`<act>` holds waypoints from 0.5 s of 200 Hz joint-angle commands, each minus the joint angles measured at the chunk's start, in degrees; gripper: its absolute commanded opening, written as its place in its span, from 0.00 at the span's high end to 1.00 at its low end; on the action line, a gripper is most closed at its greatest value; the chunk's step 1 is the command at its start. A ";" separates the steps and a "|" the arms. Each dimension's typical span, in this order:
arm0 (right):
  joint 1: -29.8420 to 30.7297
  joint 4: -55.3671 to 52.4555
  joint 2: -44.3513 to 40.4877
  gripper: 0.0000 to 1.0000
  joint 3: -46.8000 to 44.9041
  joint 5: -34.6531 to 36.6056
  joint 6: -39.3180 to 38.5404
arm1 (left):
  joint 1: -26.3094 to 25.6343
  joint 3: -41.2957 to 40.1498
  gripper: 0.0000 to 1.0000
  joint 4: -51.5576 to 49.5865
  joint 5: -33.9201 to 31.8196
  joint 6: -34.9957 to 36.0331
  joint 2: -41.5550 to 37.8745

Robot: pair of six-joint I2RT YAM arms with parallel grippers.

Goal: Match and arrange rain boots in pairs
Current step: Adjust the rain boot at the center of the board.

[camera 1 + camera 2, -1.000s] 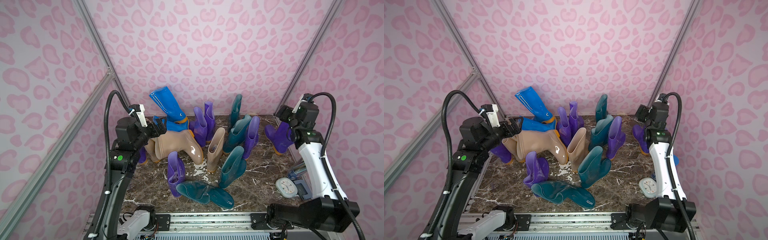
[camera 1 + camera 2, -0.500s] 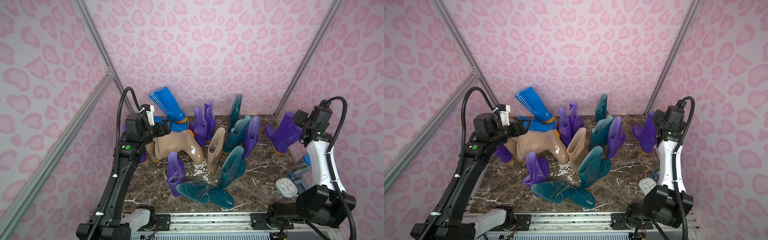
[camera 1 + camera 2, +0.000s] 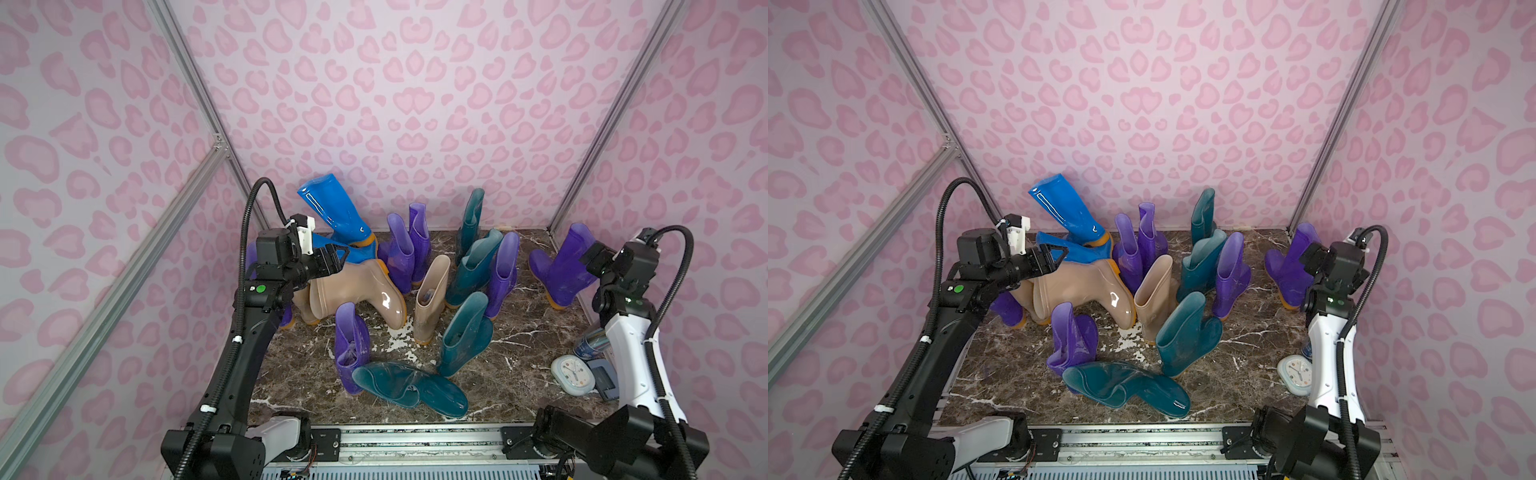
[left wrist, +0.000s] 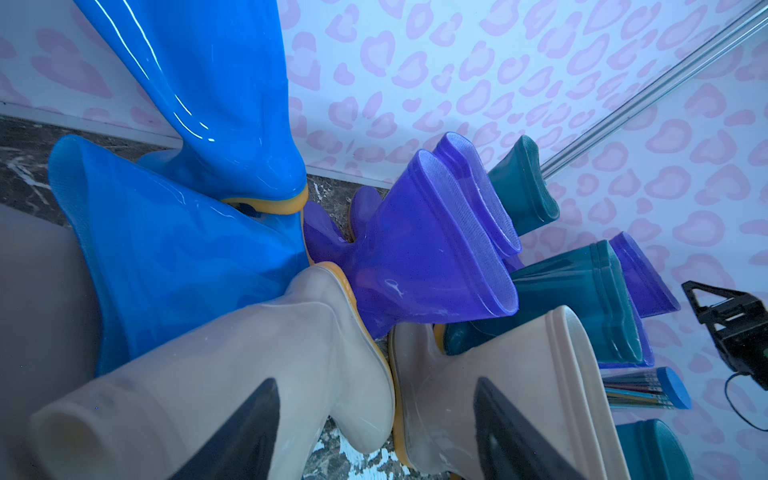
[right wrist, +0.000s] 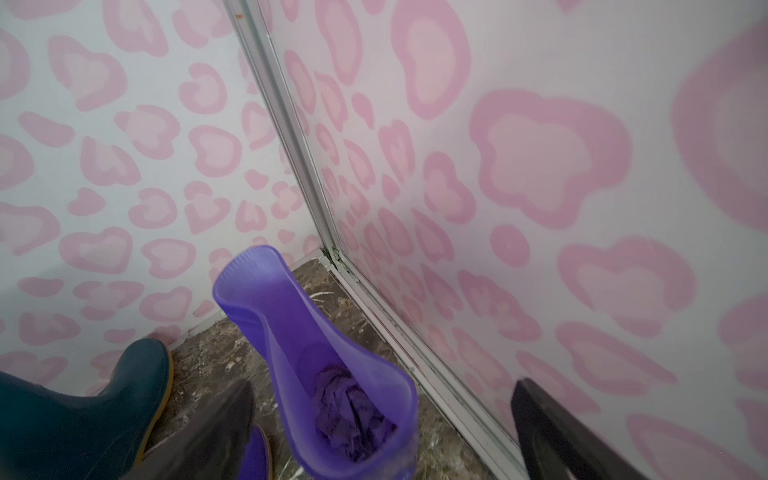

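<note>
Both arms have shifted. The left gripper (image 3: 332, 262) has swung in from the left edge. It now hangs with its jaws partly spread and empty, just above the toppled beige boot (image 3: 361, 291), left of centre in both top views. The right gripper (image 3: 590, 255) has drawn back toward the right edge, jaws wide. The purple boot (image 3: 561, 270) stands upright alone at the right of the marble table (image 3: 519, 345), its rim between the spread fingers (image 5: 216, 424), ungripped. The remaining boots (image 3: 469, 332) crowd the centre as before.
</note>
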 commanded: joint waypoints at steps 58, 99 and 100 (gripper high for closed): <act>-3.31 17.65 2.50 0.01 -7.08 -4.25 2.36 | 0.03 -1.00 0.25 3.99 3.27 -0.42 0.35; -2.78 14.64 9.65 0.04 -2.55 -13.74 1.27 | 0.21 -1.19 0.25 3.83 2.60 0.22 -0.19; -2.72 14.76 9.71 0.05 -2.59 -13.85 1.28 | 0.21 -1.22 0.25 3.79 2.59 0.22 -0.22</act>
